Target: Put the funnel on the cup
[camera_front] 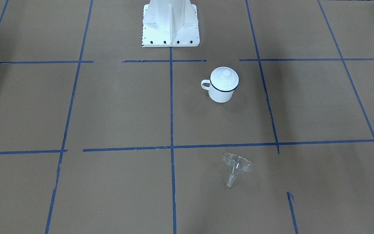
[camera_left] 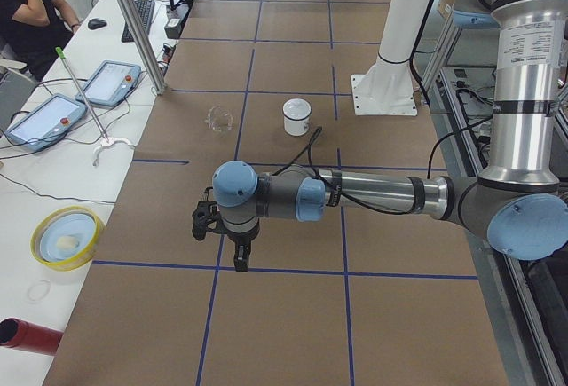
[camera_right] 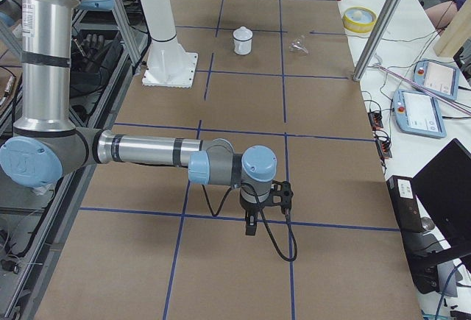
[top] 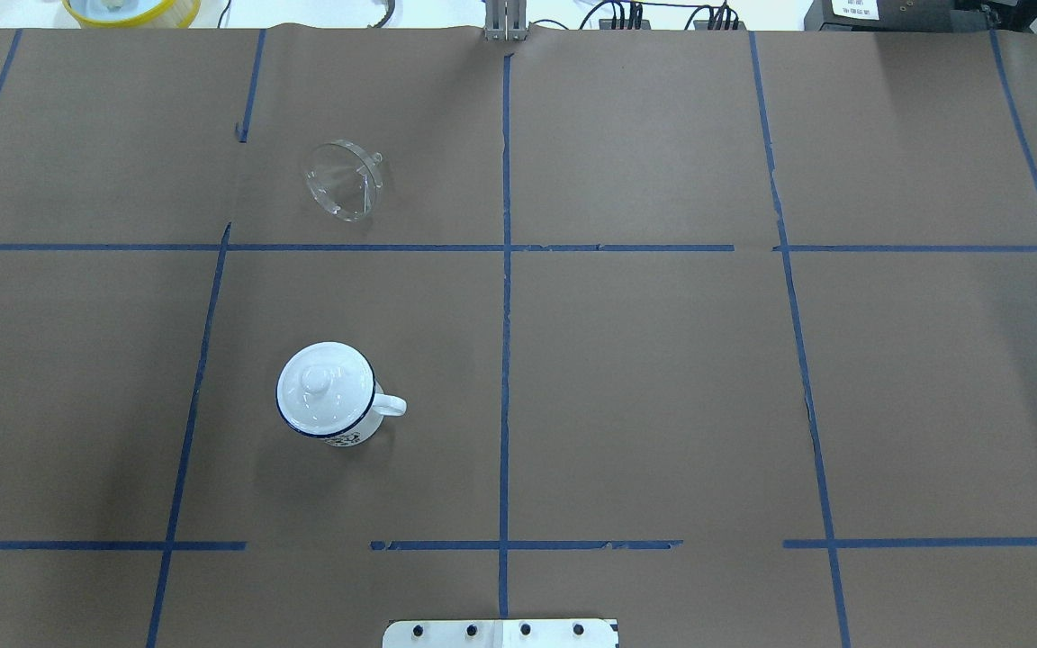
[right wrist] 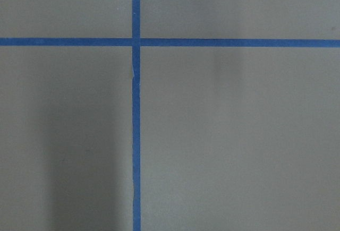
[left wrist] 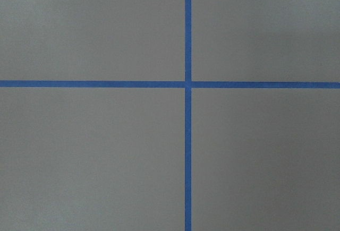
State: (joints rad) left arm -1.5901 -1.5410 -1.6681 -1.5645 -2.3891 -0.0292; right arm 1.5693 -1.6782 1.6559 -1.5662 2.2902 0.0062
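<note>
The clear funnel (camera_front: 237, 165) lies on its side on the brown paper, spout toward the operators' side; it also shows in the overhead view (top: 345, 180). The white mug (camera_front: 220, 96) with a dark blue rim stands upright nearer the robot's base, with a white knobbed lid (camera_front: 224, 78) on it; its handle (top: 390, 405) points toward the table's middle. My left gripper (camera_left: 238, 257) shows only in the left side view, far from both. My right gripper (camera_right: 252, 226) shows only in the right side view. I cannot tell whether either is open. Both wrist views show only paper and blue tape.
The robot's white base (camera_front: 170, 22) stands at the table's near-robot edge. A yellow bowl (camera_left: 67, 237), a red cylinder (camera_left: 27, 334) and two teach pendants (camera_left: 111, 82) lie on the side bench past the table's far edge. A metal post (camera_left: 133, 22) stands there.
</note>
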